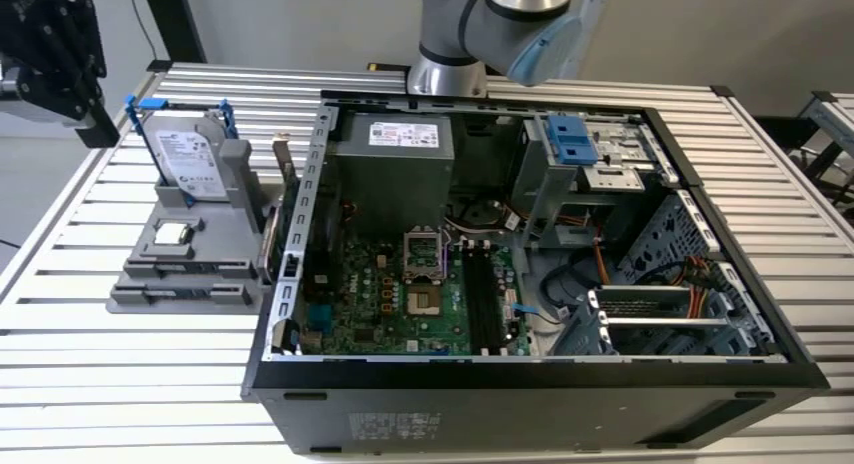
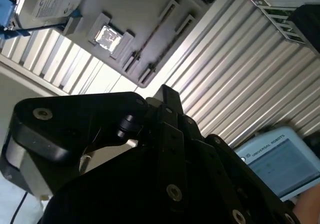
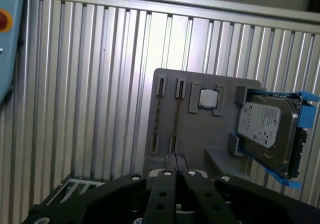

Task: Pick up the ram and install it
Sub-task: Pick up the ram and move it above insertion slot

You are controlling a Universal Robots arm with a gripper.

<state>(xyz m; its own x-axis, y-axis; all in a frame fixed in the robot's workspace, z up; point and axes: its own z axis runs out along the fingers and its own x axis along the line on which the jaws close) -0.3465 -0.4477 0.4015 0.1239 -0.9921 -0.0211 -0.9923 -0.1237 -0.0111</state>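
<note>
Plenty of print here, but hardly any of it can be read. The hard drive (image 1: 188,154) stands in the grey holder (image 1: 184,276) by the table (image 1: 80,384) edge at the exterior view's left. Its white label has fine lines too small to read. A white sticker on the power supply (image 1: 400,174), deep in the computer case (image 1: 534,404), is too small as well, and so is a pale label on the case's outer wall. The teach pendant (image 2: 280,159) casing shows, above the screen, a maker's name.
</note>
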